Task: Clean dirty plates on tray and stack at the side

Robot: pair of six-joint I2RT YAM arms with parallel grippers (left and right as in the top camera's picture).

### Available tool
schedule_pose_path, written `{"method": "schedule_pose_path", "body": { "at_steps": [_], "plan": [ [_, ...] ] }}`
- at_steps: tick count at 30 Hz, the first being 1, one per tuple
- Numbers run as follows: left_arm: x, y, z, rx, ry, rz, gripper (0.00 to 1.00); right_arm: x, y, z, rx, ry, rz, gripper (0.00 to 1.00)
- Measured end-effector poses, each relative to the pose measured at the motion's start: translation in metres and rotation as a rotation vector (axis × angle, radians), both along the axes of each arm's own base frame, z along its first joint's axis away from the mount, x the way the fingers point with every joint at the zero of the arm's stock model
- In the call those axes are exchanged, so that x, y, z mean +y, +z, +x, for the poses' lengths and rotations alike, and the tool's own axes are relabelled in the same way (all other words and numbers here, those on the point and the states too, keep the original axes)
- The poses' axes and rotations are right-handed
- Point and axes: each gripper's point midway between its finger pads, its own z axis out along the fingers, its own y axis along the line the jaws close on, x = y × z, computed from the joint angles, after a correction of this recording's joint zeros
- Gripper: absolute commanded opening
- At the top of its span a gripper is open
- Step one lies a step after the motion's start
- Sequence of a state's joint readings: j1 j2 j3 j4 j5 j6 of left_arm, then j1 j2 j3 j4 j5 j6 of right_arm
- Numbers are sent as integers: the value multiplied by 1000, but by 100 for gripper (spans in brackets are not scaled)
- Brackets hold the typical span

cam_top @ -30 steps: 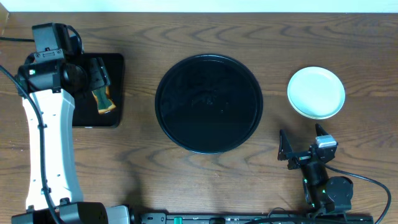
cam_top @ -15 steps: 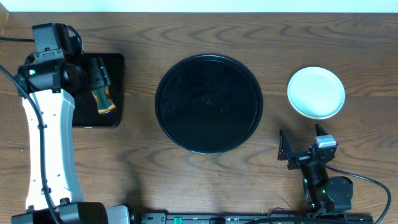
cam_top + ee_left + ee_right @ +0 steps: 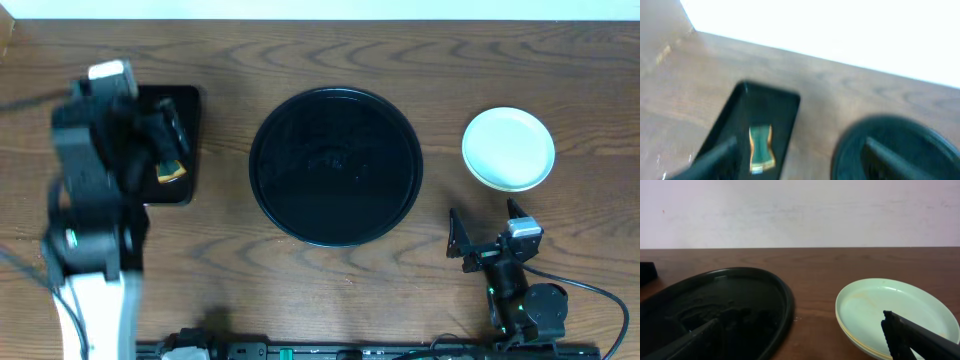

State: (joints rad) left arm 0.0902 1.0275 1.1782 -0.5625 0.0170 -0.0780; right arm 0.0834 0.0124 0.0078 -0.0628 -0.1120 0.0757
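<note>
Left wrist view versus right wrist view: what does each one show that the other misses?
Only the left wrist view shows the rectangular black tray with a blurred green-and-orange item lying on it. Only the right wrist view shows the stacked plates, pale green on top with a yellowish rim just beneath. Both show the round black tray, with no plates on it, and the wooden table.

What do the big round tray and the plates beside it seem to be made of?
The round tray looks like glossy black plastic or lacquer: its surface mirrors light and shows faint smears. The plates look like smooth plastic or glazed ceramic, pale green on top with a yellow edge beneath. The pictures cannot settle which.
</note>
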Motion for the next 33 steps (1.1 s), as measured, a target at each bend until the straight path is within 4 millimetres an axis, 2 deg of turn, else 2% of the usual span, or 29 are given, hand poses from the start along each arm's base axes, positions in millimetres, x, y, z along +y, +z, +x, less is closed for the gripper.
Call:
{"method": "schedule_pose_path", "body": {
  "at_steps": [2, 9, 13, 18, 25, 33],
  "plan": [
    [-2, -9, -10, -58, -6, 2, 76, 0, 0, 0, 0, 0, 0, 99],
    [-10, -78, -43, -128, -34, -4, 77, 0, 0, 0, 0, 0, 0, 99],
    [-13, -101, -52, -198, -42, 1, 77, 0, 0, 0, 0, 0, 0, 99],
    [-20, -117, -66, -313, -67, 9, 77, 0, 0, 0, 0, 0, 0, 99],
    [-23, -140, -76, -346, -87, 39, 76, 0, 0, 0, 0, 0, 0, 99],
    [-23, -152, -82, -385, -99, 84, 77, 0, 0, 0, 0, 0, 0, 99]
  ]
}}
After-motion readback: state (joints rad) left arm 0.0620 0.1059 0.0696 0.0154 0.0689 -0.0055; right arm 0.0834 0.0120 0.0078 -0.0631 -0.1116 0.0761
